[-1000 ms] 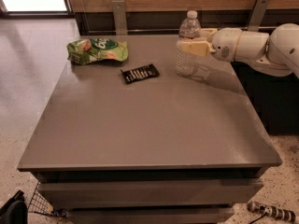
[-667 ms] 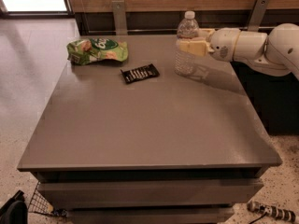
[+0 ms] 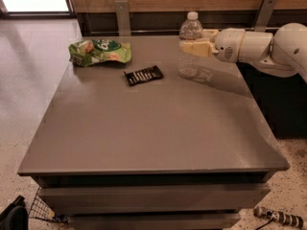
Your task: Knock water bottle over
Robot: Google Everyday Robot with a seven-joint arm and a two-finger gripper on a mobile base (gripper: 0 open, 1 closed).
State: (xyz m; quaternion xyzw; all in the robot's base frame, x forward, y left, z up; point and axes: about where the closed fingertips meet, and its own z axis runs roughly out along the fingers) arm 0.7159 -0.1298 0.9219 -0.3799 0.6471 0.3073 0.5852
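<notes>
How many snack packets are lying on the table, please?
2: the green snack bag at the back left, and the dark wrapper nearer, to its right. The hand is at the water bottle, back right.

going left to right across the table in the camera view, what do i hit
green snack bag → black wrapped snack bar → water bottle. The gripper overlaps the bottle's upper part, with its arm off to the right, so it gets no separate place in the order.

The water bottle (image 3: 188,65) stands on the table (image 3: 144,133) at 1 o'clock, snack bag (image 3: 100,51) at 11, wrapped bar (image 3: 143,75) between. The gripper (image 3: 188,46) sits at its 3 o'clock.
</notes>
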